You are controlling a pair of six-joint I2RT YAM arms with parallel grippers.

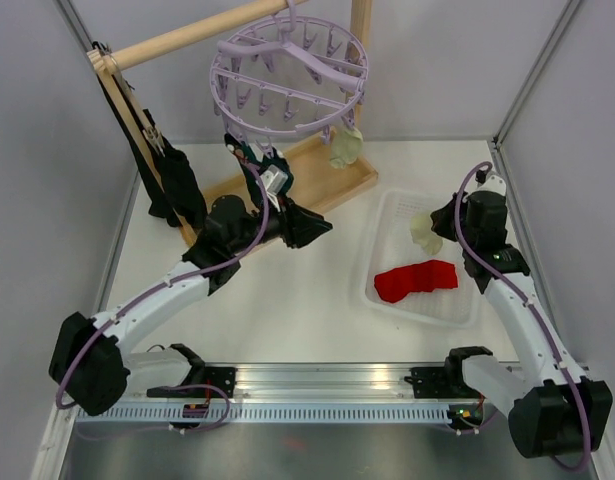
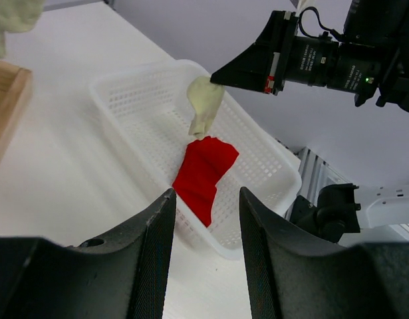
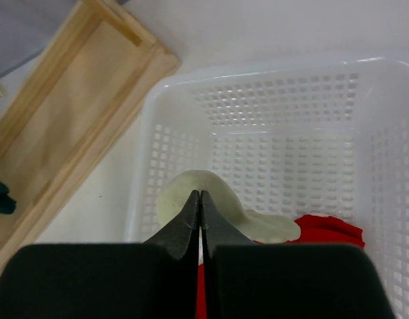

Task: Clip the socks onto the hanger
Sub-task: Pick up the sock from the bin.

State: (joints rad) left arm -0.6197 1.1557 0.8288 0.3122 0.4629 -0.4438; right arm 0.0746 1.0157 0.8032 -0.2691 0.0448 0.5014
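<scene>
The lavender hanger (image 1: 287,72) hangs from the wooden rack at the top, with a cream sock (image 1: 345,147) clipped at its right and a dark teal sock (image 1: 249,152) at its front left. My right gripper (image 1: 434,224) is shut on another cream sock (image 3: 191,206), held above the white basket (image 1: 387,262); it also shows in the left wrist view (image 2: 204,105). A red sock (image 1: 417,279) lies in the basket. My left gripper (image 1: 322,228) is open and empty, left of the basket above the table.
The wooden rack's base (image 1: 297,180) lies behind my left arm. A long black cloth (image 1: 167,180) hangs at the rack's left end. Grey walls close the table on the left, right and back.
</scene>
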